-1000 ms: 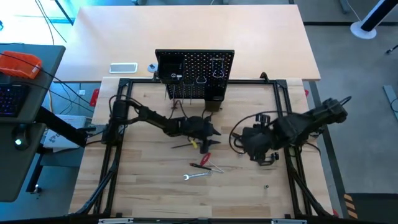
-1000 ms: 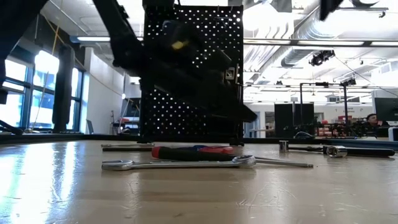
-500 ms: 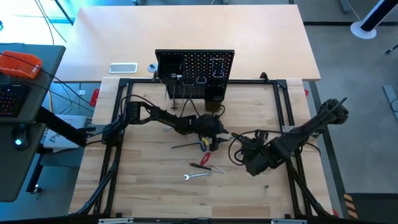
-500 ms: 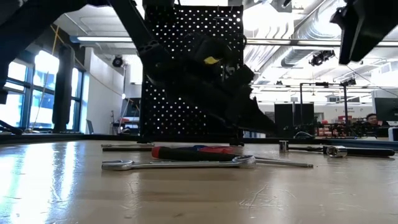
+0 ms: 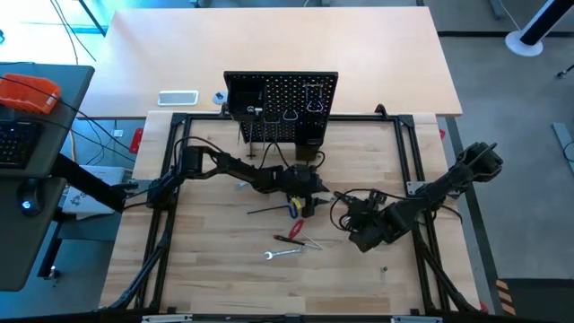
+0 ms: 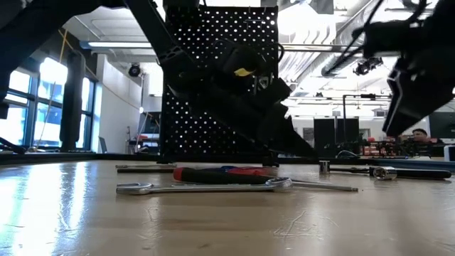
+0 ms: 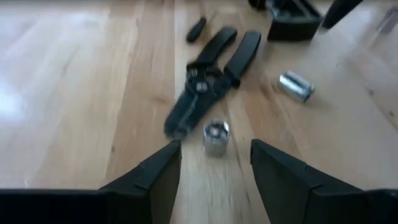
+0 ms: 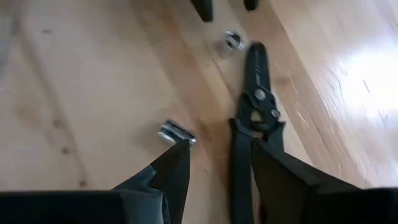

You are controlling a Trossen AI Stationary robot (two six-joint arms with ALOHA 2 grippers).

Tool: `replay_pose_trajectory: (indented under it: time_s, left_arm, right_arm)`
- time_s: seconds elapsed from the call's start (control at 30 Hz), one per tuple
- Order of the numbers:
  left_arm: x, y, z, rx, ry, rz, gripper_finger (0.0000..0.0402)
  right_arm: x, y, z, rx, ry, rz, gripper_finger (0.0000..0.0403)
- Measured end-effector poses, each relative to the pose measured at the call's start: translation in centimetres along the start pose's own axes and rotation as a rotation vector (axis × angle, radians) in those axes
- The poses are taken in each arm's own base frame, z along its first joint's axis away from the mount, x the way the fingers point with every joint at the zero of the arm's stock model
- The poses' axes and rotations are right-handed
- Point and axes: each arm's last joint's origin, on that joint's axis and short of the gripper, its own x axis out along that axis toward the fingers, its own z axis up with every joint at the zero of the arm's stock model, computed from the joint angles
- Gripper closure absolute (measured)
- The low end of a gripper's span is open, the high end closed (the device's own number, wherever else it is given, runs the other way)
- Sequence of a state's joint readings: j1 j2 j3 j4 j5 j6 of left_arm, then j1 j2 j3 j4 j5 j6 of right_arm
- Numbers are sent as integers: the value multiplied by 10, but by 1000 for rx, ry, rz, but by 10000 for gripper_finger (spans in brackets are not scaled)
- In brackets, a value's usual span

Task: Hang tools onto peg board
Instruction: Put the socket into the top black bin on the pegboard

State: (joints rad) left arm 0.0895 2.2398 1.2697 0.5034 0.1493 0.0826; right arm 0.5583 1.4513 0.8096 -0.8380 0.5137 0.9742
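Peg board: the black perforated peg board (image 5: 281,108) stands upright at 12 o'clock on the table, a few wire hooks and small items on its face; which tools already hang there cannot be made out.
Progress: early, by the look of it; most tools lie loose on the pale wood-grain table (image 5: 215,269).
Left to hang: black pliers (image 7: 208,78), matte, handles splayed, at table centre; a red-handled screwdriver (image 5: 292,230) and a bright steel wrench (image 5: 282,254) toward 6 o'clock.
Small parts: two shiny metal sockets (image 7: 216,135) lie near the pliers, one just beside their nose.
Left gripper: the left gripper (image 7: 214,163) hovers over the socket by the pliers, fingers parted, empty.
Right gripper: the right gripper (image 8: 219,165) approaches from 4 o'clock, fingers apart astride one pliers handle, not closed.
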Motion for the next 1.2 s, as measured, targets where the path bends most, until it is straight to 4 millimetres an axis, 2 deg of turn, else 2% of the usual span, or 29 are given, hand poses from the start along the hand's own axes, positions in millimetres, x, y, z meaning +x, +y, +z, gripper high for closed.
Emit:
replay_pose_trajectory:
  time_s: [0.2,0.4,0.53,0.67,0.87,1.1,1.2]
  left_arm:
    - [8,1,-5,-20,-47,1,216]
    - [28,4,-10,-55,-16,22,216]
    - [36,6,-7,-73,8,26,220]
    - [37,5,-7,-27,55,19,257]
    - [37,3,-8,-6,60,4,351]
    - [36,1,-7,16,64,-73,352]
    - [32,1,-4,1,81,-156,352]
  right_arm:
    - [12,2,-5,55,-64,34,238]
    - [13,3,-4,63,-91,34,238]
    - [13,3,-4,65,-93,34,238]
    - [12,3,-4,65,-100,31,238]
    - [12,2,-3,64,-123,14,238]
    - [12,2,-3,63,-125,13,238]
    - [11,5,-2,15,-149,26,238]
